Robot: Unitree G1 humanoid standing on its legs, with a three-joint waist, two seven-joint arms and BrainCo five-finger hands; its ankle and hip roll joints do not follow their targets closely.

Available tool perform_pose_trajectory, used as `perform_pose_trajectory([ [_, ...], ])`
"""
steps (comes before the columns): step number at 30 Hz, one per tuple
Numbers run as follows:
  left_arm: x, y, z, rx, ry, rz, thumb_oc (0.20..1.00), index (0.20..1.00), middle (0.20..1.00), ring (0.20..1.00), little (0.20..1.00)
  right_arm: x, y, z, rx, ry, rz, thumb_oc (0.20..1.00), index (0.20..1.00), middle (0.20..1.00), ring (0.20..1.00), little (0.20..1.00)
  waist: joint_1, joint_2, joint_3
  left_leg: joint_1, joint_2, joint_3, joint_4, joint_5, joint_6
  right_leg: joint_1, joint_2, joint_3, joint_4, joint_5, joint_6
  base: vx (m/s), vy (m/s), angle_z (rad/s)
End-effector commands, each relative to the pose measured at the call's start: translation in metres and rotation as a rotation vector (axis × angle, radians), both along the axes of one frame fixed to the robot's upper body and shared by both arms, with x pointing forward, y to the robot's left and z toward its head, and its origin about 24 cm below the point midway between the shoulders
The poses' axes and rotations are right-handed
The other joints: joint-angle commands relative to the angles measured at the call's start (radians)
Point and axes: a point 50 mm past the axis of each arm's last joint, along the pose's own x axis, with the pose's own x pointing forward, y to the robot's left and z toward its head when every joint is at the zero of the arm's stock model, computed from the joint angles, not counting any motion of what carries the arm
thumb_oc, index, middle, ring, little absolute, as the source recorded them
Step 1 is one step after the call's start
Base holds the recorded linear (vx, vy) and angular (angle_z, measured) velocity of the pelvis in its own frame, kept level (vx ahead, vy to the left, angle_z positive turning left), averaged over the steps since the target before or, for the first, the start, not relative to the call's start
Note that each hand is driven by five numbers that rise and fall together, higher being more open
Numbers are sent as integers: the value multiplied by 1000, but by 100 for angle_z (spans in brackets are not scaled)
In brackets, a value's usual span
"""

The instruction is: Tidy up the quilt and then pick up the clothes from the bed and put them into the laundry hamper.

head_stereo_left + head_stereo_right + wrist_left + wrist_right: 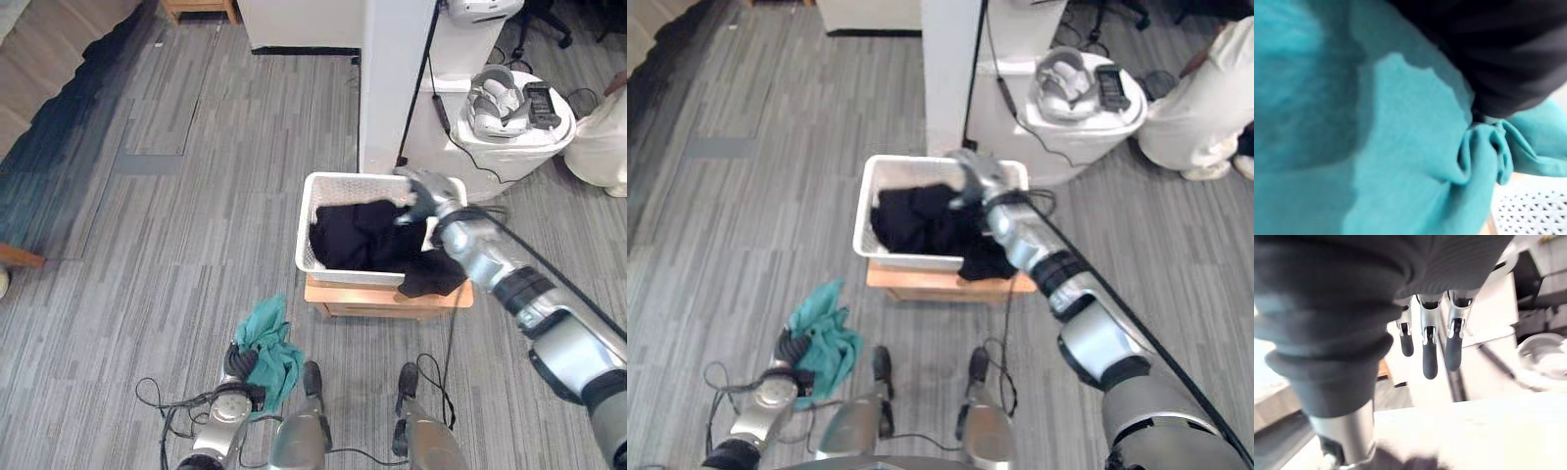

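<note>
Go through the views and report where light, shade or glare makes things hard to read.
Eye views: even light, no glare, but the black clothes in the hamper are too dark to show their folds. Left wrist view: a broad shaded patch lies across the teal cloth. Right wrist view: a bright wash behind the right hand bleaches out the background.

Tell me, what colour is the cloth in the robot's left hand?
Teal green cloth, clearest in the left eye view, bunched in the left hand.

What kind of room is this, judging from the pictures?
Probably a lab or office staged as a bedroom: grey plank floor, a white laundry hamper holding black clothes, and equipment on a round white table.
</note>
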Motion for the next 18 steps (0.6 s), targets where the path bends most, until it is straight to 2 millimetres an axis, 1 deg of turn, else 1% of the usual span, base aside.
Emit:
perform_pose_trajectory([
  [1,28,-10,35,17,-203,-83,200,200,200,200,200,5,-10,17,-174,-137,-57,1000,1000,1000,1000,1000,-3,-5,-26,51,27,38,-5,-105,-51,32,-37,34,-2,-141,90,-15,-6,-6],
  [2,33,-13,45,17,-255,-101,200,200,200,200,200,-2,-20,-7,-207,-96,-85,1000,1000,1000,1000,1000,-7,-6,-28,58,28,39,-5,-108,-52,38,-37,35,-2,-142,91,-1,-19,-9],
  [3,39,-19,67,-6,-367,-121,200,200,200,200,200,-20,-42,-52,-211,-11,-157,1000,1000,1000,1000,1000,-24,-5,-32,81,29,42,-5,-118,-52,58,-37,39,0,-148,94,10,-27,-5],
  [4,41,-18,76,-11,-408,-120,200,200,200,200,200,-29,-54,-67,-212,21,-190,1000,1000,1000,1000,1000,-33,-6,-40,84,31,44,-5,-116,-51,59,-37,42,0,-145,92,27,-37,-6],
  [5,43,-12,96,-26,-500,-108,200,200,200,200,200,-54,-82,-97,-194,96,-267,1000,1000,1000,1000,1000,-53,-6,-52,103,33,52,-5,-123,-51,73,-38,46,1,-150,93,13,-25,-6],
  [6,43,-12,95,-26,-497,-110,200,200,200,200,200,-55,-82,-98,-193,99,-268,1000,1000,1000,1000,1000,-51,-7,-54,104,33,52,-5,-123,-52,75,-38,46,1,-151,93,37,-12,-15],
  [7,44,-10,108,-32,-551,-113,200,200,200,200,200,-67,-95,-110,-187,130,-304,1000,1000,1000,1000,1000,-63,-4,-57,119,34,56,-5,-131,-52,86,-39,48,2,-158,94,27,-4,-33],
  [8,45,-7,121,-25,-610,-115,200,200,200,200,200,-84,-111,-124,-173,169,-349,1000,1000,1000,1000,1000,-75,-4,-64,127,34,59,-5,-130,-52,90,-40,54,1,-157,93,50,-5,-32],
  [9,46,-5,136,-15,-675,-117,200,200,200,200,200,-98,-121,-136,-160,208,-385,1000,1000,1000,1000,1000,-89,-4,-69,140,35,63,-5,-137,-53,99,-39,58,2,-164,95,45,-9,-23],
  [10,47,-2,150,16,-738,-120,200,200,200,200,200,-112,-130,-148,-145,246,-419,1000,1000,1000,1000,1000,-100,-3,-75,151,35,67,-5,-140,-54,106,-39,63,1,-167,95,61,-13,-7],
  [12,47,6,180,22,-876,-87,200,200,200,200,200,-142,-144,-170,-94,330,-496,1000,1000,1000,1000,1000,-122,-6,-92,166,37,77,-5,-141,-56,113,-38,73,-2,-168,95,35,-25,-23],
  [13,47,6,180,23,-876,-87,200,200,200,200,200,-142,-144,-170,-94,330,-496,1000,1000,1000,1000,1000,-121,-6,-93,165,37,77,-5,-141,-56,112,-38,74,-2,-168,95,48,-26,-21],
  [14,49,12,201,7,-988,-27,200,200,200,200,200,-167,-153,-187,-53,397,-553,1000,1000,1000,1000,1000,-147,-5,-102,182,37,85,-5,-149,-58,118,-37,83,0,-178,95,63,-19,-18],
  [15,52,14,210,16,-1022,-9,200,200,200,200,200,-180,-159,-195,-29,434,-594,1000,1000,1000,1000,1000,-160,-4,-108,188,38,91,-5,-150,-59,121,-36,88,0,-180,95,51,-24,-8],
  [16,52,14,210,16,-1023,-10,200,200,200,200,200,-180,-159,-195,-29,434,-594,1000,1000,1000,1000,1000,-158,-4,-108,184,39,92,-5,-145,-60,118,-35,89,-2,-175,93,20,-20,-15],
  [17,55,17,214,39,-1036,8,200,200,200,200,200,-190,-162,-202,-10,468,-622,1000,1000,1000,1000,1000,-169,-3,-112,186,40,95,-5,-145,-60,116,-34,93,-1,-176,92,26,-14,-20],
  [18,66,22,223,84,-1052,43,200,200,200,200,200,-212,-168,-216,37,548,-686,1000,1000,1000,1000,1000,-198,0,-114,191,41,105,-5,-145,-62,113,-31,103,0,-179,90,56,-6,-17],
])
